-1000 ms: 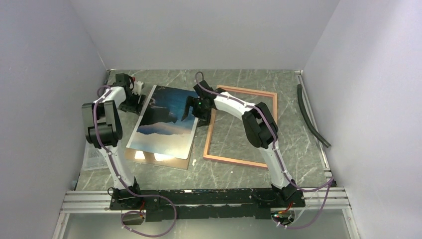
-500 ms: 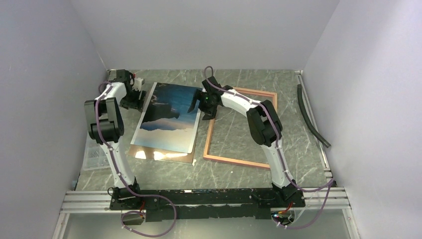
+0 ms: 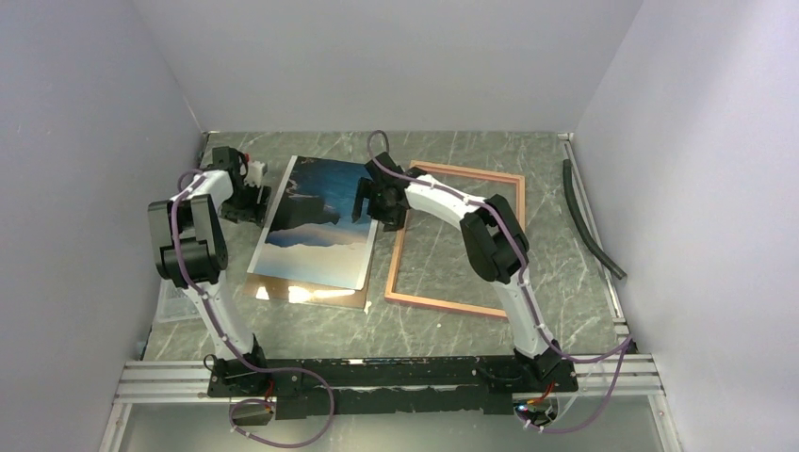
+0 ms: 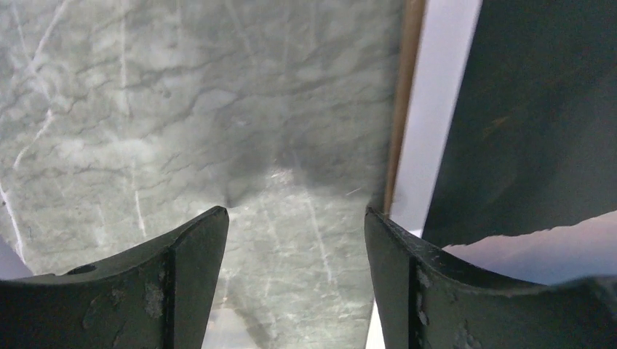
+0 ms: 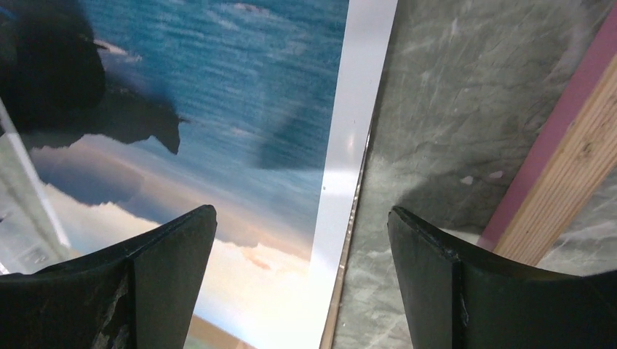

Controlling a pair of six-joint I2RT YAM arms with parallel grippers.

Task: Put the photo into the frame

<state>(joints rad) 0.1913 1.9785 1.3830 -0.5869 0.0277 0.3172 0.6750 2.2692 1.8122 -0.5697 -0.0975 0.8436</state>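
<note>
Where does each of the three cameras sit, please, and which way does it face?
Top external: high behind the arms, facing down at the table; both arms show, left gripper and right gripper.
Left wrist: on the left arm, facing down at table and photo edge; its open fingers show.
Right wrist: on the right arm, facing down at photo edge and frame; its open fingers show.
Shared: all three show the photo.

arms point(image 3: 215, 311): white links, black joints | cables point(image 3: 330, 400): purple (looped) | gripper fingers point(image 4: 189, 291): black, scuffed
</note>
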